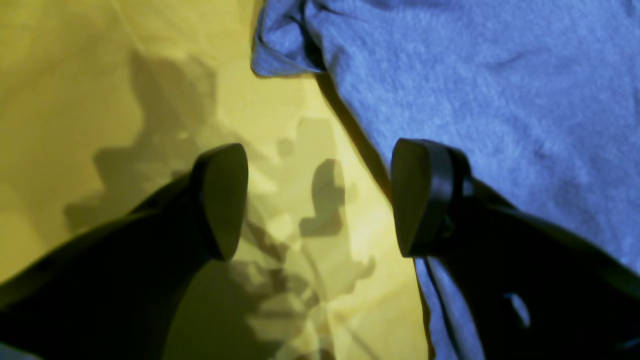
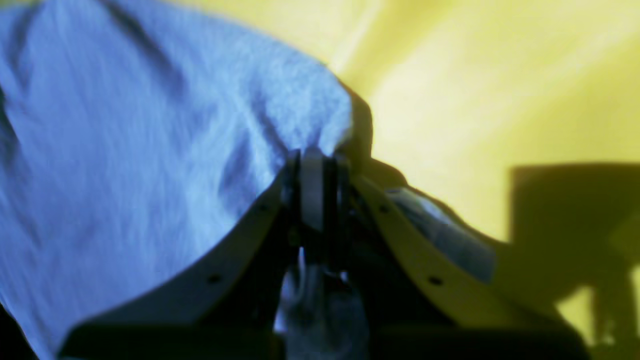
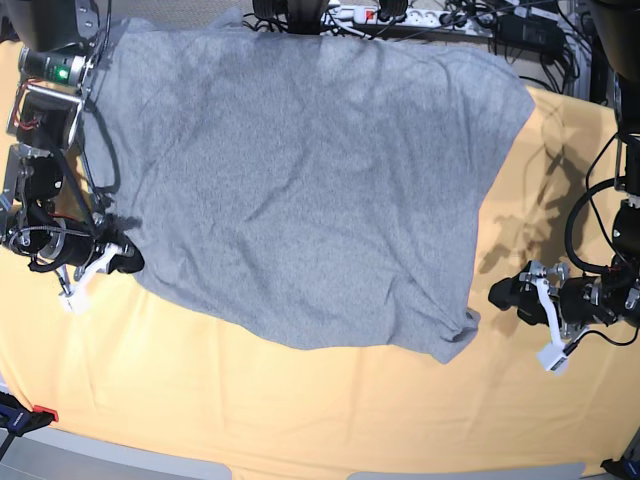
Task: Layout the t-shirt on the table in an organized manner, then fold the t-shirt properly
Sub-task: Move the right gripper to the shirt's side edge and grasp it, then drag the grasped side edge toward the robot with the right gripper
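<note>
The t-shirt lies spread on the table, reaching its far edge. The right gripper is at the shirt's left edge; the left gripper is near its right edge.

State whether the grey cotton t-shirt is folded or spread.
Spread: the grey cotton t-shirt lies open across the orange-yellow cloth table, wrinkled, no folds made.

I work in what looks like a robotics lab: my worktop is draped in orange-yellow cloth, a power strip and tangled cables crowd its far edge, and exposed wiring hangs off my arms.
</note>
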Robot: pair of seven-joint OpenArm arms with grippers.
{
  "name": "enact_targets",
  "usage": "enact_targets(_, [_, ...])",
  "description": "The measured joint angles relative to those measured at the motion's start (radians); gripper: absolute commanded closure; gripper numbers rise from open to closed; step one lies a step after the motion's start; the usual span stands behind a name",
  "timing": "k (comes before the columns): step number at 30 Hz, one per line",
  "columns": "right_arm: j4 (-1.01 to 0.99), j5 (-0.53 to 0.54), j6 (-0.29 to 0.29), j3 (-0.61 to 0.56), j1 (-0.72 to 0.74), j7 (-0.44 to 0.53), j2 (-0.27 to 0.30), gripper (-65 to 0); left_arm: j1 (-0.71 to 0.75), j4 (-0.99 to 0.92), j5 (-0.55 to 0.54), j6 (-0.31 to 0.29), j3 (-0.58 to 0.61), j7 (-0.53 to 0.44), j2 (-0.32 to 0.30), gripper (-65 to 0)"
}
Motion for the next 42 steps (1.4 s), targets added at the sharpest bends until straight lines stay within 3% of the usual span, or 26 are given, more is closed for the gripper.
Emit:
enact_targets(15, [0.846,0.004,0.001,-0.004,-0.437,-0.013,0.01,0.0,-0.018,0.001,0.007,-0.023,0.0,-0.008,0.0,-45.1])
enact_targets(22, [1.042,0.005,0.002,-0.004,-0.592,-0.003,0.011,0.0,-0.019,0.0,0.007,-0.023,0.0,-0.025,0.0,-45.1])
enact_targets(27, [1.069,0.005,0.002,-0.004,-0.674,-0.005,0.011,-0.6,-0.022,0.0,0.007,-0.023,-0.003,-0.026,0.0,-45.1])
enact_targets(32, [1.07,0.084,0.001,-0.004,-0.747,-0.064,0.011,-13.2,-0.021,0.0,0.007,-0.023,-0.084,-0.024,0.003,-45.1])
enact_targets(36, [1.07,0.099,0.002,-0.004,-0.738,-0.085,0.011,-40.2,-0.022,0.0,0.007,-0.023,-0.185,-0.022,0.001,-45.1])
enact_targets(37, [1.07,0.1,0.002,-0.004,-0.729,-0.085,0.011,-43.8,-0.022,0.0,0.007,-0.022,-0.209,-0.023,0.001,-45.1])
enact_targets(42, [1.14,0.223,0.002,-0.003,-0.66,-0.077,0.011,-44.6,-0.016,0.0,0.007,-0.023,-0.305,-0.021,0.002,-45.1])
